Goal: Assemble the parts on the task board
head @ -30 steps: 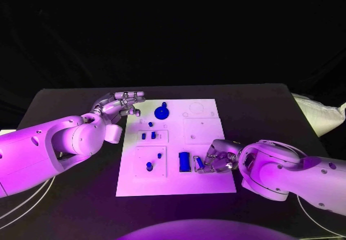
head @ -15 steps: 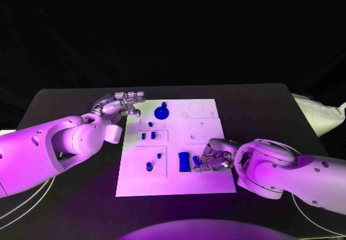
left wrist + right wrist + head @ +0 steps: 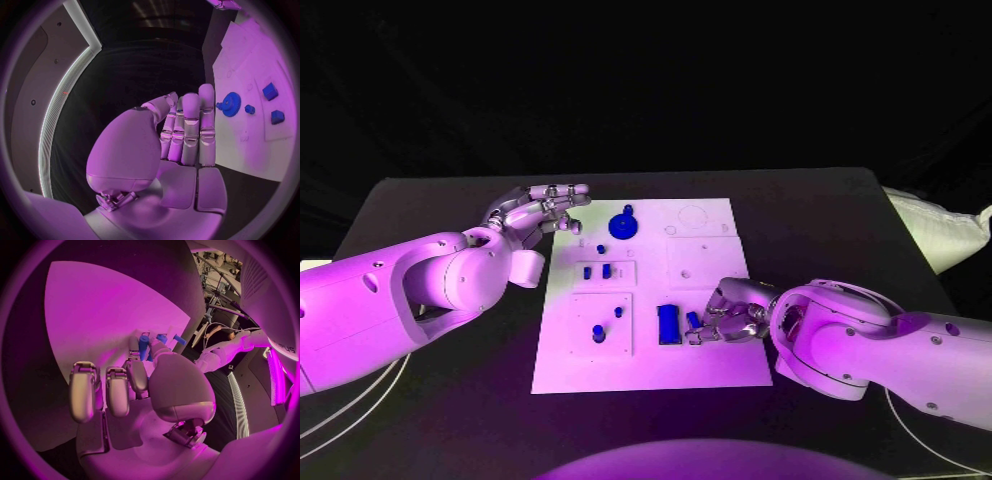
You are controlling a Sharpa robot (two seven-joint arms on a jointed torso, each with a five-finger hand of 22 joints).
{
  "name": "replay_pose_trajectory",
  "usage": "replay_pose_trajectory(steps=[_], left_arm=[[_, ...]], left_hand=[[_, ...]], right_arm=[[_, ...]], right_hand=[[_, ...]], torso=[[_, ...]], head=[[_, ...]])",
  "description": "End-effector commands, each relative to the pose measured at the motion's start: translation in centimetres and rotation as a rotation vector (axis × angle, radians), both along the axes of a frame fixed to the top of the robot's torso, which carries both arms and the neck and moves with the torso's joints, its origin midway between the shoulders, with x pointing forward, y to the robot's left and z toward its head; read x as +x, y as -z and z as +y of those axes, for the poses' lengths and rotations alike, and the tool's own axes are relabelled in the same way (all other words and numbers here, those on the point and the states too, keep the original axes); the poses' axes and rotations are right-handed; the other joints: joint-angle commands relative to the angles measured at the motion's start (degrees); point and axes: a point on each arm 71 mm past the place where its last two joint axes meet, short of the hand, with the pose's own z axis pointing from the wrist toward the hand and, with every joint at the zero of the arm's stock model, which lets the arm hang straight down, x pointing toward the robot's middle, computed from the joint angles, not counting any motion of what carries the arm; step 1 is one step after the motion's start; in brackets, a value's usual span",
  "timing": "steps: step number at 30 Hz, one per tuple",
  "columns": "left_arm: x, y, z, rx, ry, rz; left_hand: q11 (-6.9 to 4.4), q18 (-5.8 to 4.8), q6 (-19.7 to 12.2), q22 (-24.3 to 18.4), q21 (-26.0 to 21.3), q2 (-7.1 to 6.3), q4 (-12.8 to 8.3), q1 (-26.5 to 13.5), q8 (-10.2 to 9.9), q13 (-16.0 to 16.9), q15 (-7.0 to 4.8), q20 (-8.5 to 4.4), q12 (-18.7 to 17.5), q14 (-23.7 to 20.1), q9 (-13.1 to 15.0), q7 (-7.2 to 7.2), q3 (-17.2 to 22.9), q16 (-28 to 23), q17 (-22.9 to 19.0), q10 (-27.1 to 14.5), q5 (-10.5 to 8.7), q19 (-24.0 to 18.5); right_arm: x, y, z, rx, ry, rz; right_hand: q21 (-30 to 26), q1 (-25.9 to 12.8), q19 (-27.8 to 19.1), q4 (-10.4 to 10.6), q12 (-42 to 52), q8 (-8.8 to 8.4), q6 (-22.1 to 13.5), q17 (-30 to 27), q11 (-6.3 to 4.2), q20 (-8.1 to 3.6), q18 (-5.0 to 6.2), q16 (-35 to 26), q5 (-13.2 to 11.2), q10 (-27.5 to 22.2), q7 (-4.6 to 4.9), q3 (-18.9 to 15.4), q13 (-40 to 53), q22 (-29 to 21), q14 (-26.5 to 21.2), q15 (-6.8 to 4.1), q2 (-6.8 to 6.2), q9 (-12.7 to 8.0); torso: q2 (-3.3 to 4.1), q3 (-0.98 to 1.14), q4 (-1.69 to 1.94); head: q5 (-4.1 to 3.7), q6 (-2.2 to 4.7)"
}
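On table: white task board (image 3: 689, 370) lies at the middle of the black table (image 3: 848, 215), long side running away from the robot.
Far end of board: blue gear-like part (image 3: 623, 225) near the far left corner; small blue peg (image 3: 600, 248) just below it.
Middle left: two small blue parts (image 3: 596, 271) side by side on a raised white panel.
Near left: blue peg (image 3: 599, 331) on the lower panel, smaller blue part (image 3: 617, 311) just beyond it.
Near centre: long blue block (image 3: 669, 323) upright in its slot, just beside the right hand.
Right hand (image 3: 727, 316): resting over the board's right edge, thumb and one finger pinched on a small blue piece (image 3: 692, 320); the other fingers (image 3: 100, 390) are curled in toward the palm, apart from it.
Left hand (image 3: 538, 209): at the board's far left edge, beside the gear-like part, fingers (image 3: 190, 127) straight and close together, nothing in them.
Obstruction: right hand covers the board surface beneath it; seating of the pinched piece cannot be judged.
Surroundings: pale bag (image 3: 942, 230) off the table's right edge.
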Motion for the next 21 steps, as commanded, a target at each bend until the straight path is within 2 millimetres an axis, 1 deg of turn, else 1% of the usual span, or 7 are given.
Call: replay_pose_trajectory(steps=[1,4,8,11,14,19,21], left_arm=[[-0.06,-0.07,-0.22,-0.013,0.017,-0.002],[-0.06,-0.07,-0.22,-0.013,0.017,-0.001],[-0.06,-0.06,-0.22,-0.013,0.017,-0.001],[-0.05,-0.06,-0.22,-0.013,0.018,-0.001],[-0.06,-0.06,-0.22,-0.013,0.018,-0.001],[-0.05,-0.05,-0.23,-0.013,0.018,-0.001],[-0.05,-0.05,-0.23,-0.013,0.018,0.000]], left_hand=[[-0.04,1.12,-0.45,-0.09,-0.18,0.43,-0.05,-0.07,0.23,-0.08,0.01,0.09,0.34,-0.30,-0.10,-0.09,-0.44,-0.27,-0.05,-0.51,0.06,-0.19],[-0.03,1.12,-0.47,-0.09,-0.19,0.42,-0.05,-0.09,0.23,-0.09,0.02,0.09,0.34,-0.35,-0.10,-0.09,-0.46,-0.32,-0.17,-0.57,0.06,-0.20],[-0.03,1.12,-0.47,-0.09,-0.19,0.42,-0.05,-0.09,0.23,-0.09,0.02,0.09,0.34,-0.35,-0.10,-0.09,-0.46,-0.32,-0.17,-0.57,0.06,-0.20],[-0.03,1.12,-0.47,-0.09,-0.19,0.42,-0.05,-0.09,0.23,-0.09,0.02,0.09,0.34,-0.35,-0.10,-0.09,-0.46,-0.32,-0.17,-0.57,0.06,-0.20],[-0.03,1.12,-0.47,-0.09,-0.19,0.42,-0.05,-0.09,0.23,-0.09,0.02,0.09,0.34,-0.35,-0.10,-0.09,-0.46,-0.32,-0.17,-0.57,0.06,-0.20],[-0.01,1.11,-0.50,-0.10,-0.22,0.43,-0.03,-0.14,0.24,-0.11,0.04,0.11,0.34,-0.40,-0.10,-0.08,-0.50,-0.35,-0.24,-0.66,0.06,-0.22],[-0.01,1.11,-0.50,-0.10,-0.22,0.43,-0.03,-0.14,0.24,-0.11,0.04,0.11,0.34,-0.40,-0.10,-0.08,-0.50,-0.35,-0.24,-0.66,0.06,-0.22]], right_arm=[[-0.24,0.21,0.12,-0.001,-0.009,0.019],[-0.31,0.20,0.19,0.000,-0.013,0.022],[-0.40,0.13,0.29,0.004,-0.016,0.022],[-0.46,0.06,0.32,0.008,-0.016,0.019],[-0.51,-0.02,0.28,0.009,-0.016,0.015],[-0.53,-0.09,-0.03,0.003,-0.013,0.007],[-0.53,-0.09,-0.21,-0.001,-0.014,0.007]], right_hand=[[0.36,-0.72,1.21,0.49,0.16,0.24,0.13,11.60,0.19,-0.32,-1.00,0.35,0.39,0.42,-0.14,-0.18,2.48,1.29,5.28,-0.30,-0.09,0.07],[0.36,-1.27,1.20,0.88,0.21,0.28,0.16,11.62,0.21,-0.31,-1.00,0.36,0.65,0.46,-0.13,-0.73,2.56,1.30,5.28,-0.28,-0.35,0.10],[0.35,-2.17,1.19,1.63,0.16,0.37,0.18,11.60,0.18,-0.31,-1.00,0.34,2.19,0.50,-0.17,-2.03,2.67,1.31,5.28,-0.29,-0.80,0.18],[0.33,-2.72,1.18,2.14,0.05,0.42,0.19,11.59,0.18,-0.31,-0.99,0.33,2.58,0.49,-0.17,-2.92,2.68,1.30,5.27,-0.30,-1.06,0.23],[0.35,-3.23,1.19,2.64,0.00,0.47,0.19,11.58,0.18,-0.31,-1.00,0.32,2.57,0.51,-0.19,-3.72,2.72,1.35,5.27,-0.30,-1.23,0.27],[0.32,-3.18,1.17,2.68,-0.07,0.49,0.18,11.59,0.17,-0.32,-0.99,0.33,2.40,0.50,-0.21,-4.05,2.72,1.31,5.27,-0.31,-1.36,0.30],[0.30,-2.23,1.16,2.20,-0.13,0.53,0.12,11.58,0.15,-0.33,-0.99,0.32,1.31,0.50,-0.23,-4.46,2.77,1.29,5.27,-0.35,-1.37,0.35]], torso=[[0.02,0.01,0.02],[0.00,0.02,0.02],[0.03,0.02,-0.01],[0.01,0.00,-0.01],[0.01,0.00,0.00],[-0.02,0.00,0.04],[-0.03,0.00,0.05]], head=[[-0.03,-0.05],[-0.05,-0.09],[-0.06,-0.14],[-0.09,-0.17],[-0.10,-0.18],[-0.15,-0.14],[-0.15,-0.15]])
